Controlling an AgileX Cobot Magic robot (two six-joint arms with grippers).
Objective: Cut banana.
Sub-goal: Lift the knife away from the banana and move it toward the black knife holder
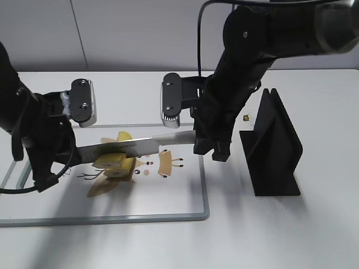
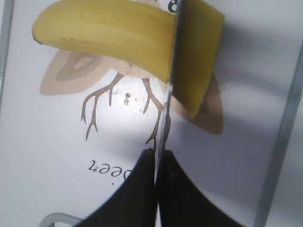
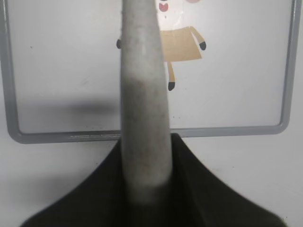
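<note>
A yellow banana [image 1: 115,162] lies on a white board with a grey frame [image 1: 168,216]. A knife [image 1: 140,145] lies across it, blade edge down on the fruit. My right gripper [image 1: 205,143] is shut on the knife's pale handle [image 3: 144,94]. My left gripper [image 1: 70,154] is shut on the tip of the blade. In the left wrist view the thin blade [image 2: 171,71] runs from my fingertips [image 2: 156,153] up through the banana [image 2: 109,33], with a shorter piece [image 2: 196,52] to its right.
A black knife stand [image 1: 275,151] stands on the table right of the board. A small yellow object [image 1: 245,117] lies behind it. The board's frame shows in the left wrist view [image 2: 284,132] and in the right wrist view [image 3: 47,137]. Animal drawings are printed on the board.
</note>
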